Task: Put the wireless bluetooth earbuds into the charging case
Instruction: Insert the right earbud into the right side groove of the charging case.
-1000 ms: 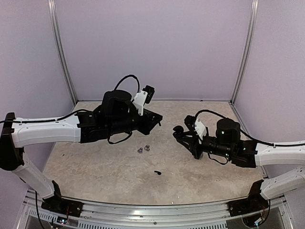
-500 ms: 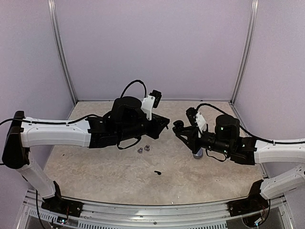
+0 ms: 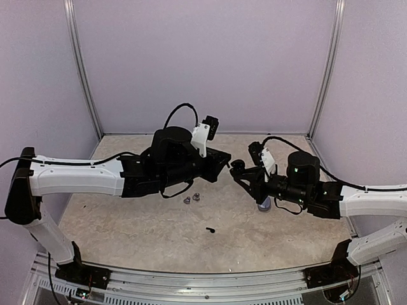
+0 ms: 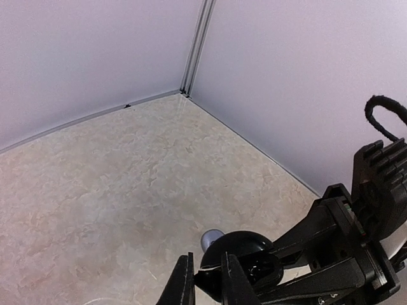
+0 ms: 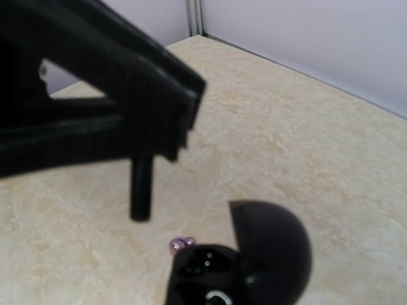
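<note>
Item 1. Left gripper [image 3: 224, 163]: reaches to mid-table from the left, raised above the surface. The fingers [image 4: 185, 283] are pinched almost together. A thin black stick hangs from their tip and points down. It is blurred, but it looks like the stem of the held black earbud [image 5: 140, 190].

Item 2. Right gripper [image 3: 240, 173]: comes in from the right, tip to tip with the left one and just beside it. It is clamped on the charging case [image 5: 254, 254].

Item 3. Charging case: black and round, held off the table with its domed lid swung open. The held black earbud hangs near it and apart from it, not inside.

Item 4. Loose black earbud [image 3: 210, 229]: lies alone on the table [image 3: 127, 222], nearer the arm bases than the other pieces.

Item 5. Silvery earbuds [image 3: 192, 198]: two, lying close together on the table, below the left arm's wrist in the top view.

Item 6. Grey puck [image 3: 264, 204]: sits on the table under the right gripper. The left wrist view shows part of it behind the case.

Item 7. Walls [image 3: 203, 63]: plain lilac panels on three sides, joined by metal corner posts.
</note>
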Controlling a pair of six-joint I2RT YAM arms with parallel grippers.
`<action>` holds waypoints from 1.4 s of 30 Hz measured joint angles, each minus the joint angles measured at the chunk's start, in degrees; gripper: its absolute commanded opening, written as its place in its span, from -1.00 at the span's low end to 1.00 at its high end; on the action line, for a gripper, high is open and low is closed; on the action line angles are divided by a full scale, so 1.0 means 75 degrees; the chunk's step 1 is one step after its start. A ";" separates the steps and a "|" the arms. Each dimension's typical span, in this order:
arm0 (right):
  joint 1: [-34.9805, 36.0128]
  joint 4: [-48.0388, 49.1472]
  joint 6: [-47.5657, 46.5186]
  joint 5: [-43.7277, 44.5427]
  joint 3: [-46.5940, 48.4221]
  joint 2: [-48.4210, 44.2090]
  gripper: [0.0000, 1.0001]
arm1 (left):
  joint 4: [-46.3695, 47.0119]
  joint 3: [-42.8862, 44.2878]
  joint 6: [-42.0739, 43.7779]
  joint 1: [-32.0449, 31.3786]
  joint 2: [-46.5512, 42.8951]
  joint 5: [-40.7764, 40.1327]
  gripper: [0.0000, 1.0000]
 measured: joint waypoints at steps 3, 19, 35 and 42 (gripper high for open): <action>0.0000 -0.0003 0.0000 -0.0085 0.0020 0.0000 -1.00 | 0.0044 0.0003 0.0006 -0.0012 0.0055 -0.0023 -0.80; 0.0000 0.0000 -0.0006 -0.0399 0.0038 0.0003 -1.00 | 0.0096 0.0131 0.0061 -0.0055 0.0227 -0.0064 -0.81; 0.0000 0.0044 -0.0015 -0.0353 0.0038 -0.0061 -1.00 | 0.0090 0.0224 0.0117 -0.0061 0.0309 -0.0067 -0.82; 0.0000 0.0052 -0.0015 -0.0329 0.0038 -0.0085 -1.00 | 0.0093 0.0224 0.0119 -0.0064 0.0309 -0.0090 -0.82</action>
